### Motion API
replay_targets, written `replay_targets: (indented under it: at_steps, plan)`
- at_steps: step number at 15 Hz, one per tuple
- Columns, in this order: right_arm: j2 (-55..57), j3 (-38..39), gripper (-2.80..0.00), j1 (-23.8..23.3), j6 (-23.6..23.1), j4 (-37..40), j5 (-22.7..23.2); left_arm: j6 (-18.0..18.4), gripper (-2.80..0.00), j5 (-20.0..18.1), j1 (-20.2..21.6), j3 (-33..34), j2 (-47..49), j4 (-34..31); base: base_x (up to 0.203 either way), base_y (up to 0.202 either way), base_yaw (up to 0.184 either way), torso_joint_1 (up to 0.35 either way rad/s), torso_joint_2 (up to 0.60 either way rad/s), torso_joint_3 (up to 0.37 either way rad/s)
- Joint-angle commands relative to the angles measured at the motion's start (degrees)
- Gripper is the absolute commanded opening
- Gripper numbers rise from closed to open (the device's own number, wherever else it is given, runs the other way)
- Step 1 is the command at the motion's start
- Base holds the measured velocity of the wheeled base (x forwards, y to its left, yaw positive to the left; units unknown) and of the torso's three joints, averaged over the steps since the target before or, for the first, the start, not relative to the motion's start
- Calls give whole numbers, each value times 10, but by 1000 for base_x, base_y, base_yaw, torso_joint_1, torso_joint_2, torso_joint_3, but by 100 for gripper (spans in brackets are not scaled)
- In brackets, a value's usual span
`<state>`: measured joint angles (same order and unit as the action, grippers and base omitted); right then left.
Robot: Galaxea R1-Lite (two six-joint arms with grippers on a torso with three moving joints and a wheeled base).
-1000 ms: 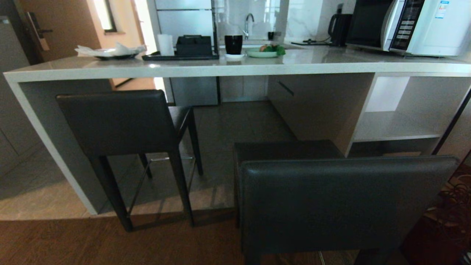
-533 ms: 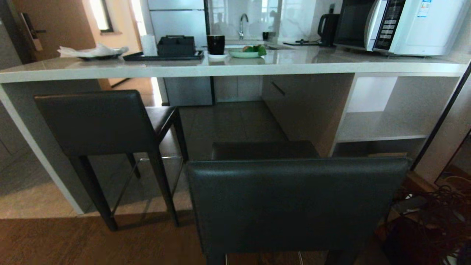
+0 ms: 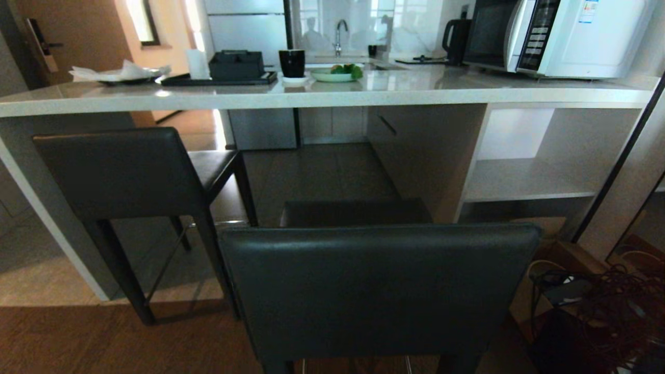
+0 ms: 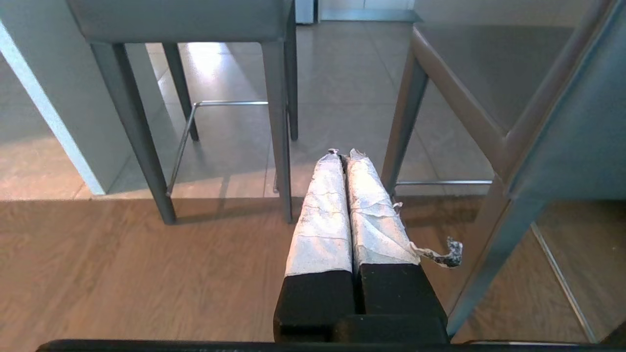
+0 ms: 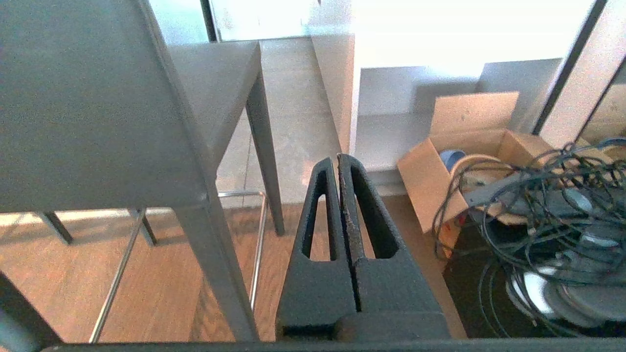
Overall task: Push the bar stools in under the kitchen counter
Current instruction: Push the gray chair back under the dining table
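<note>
Kitchen interior: wood-plank floor in front, grey tile under the bench, a thick pale speckled stone slab with matching side panel and open white shelves. On top: white microwave, black kettle, black cup, dark tray, green-filled dish. Two bar stools, dark leather, padded rectangular backrests, slim legs, thin metal footrests: left stool seat partly under the slab; near stool stands clear of it, centre foreground. Cardboard box and tangled cables at right. Left gripper, tape-wrapped, pressed together, empty, low between the stools. Right gripper, black, pressed together, empty, beside the near stool.
</note>
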<state>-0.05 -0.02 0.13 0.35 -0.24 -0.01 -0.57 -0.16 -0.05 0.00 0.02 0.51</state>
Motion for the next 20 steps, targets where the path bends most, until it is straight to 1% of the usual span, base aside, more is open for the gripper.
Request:
replay_targets:
  at_steps: [1, 20]
  plan:
    - [0, 1, -280, 0, 0, -1, 0, 0, -280, 0, 0, 1, 1, 0, 0, 0, 0, 0, 0, 0]
    - [0, 1, -280, 0, 0, 0, 0, 0, -280, -1, -1, 1, 1, 0, 0, 0, 0, 0, 0, 0]
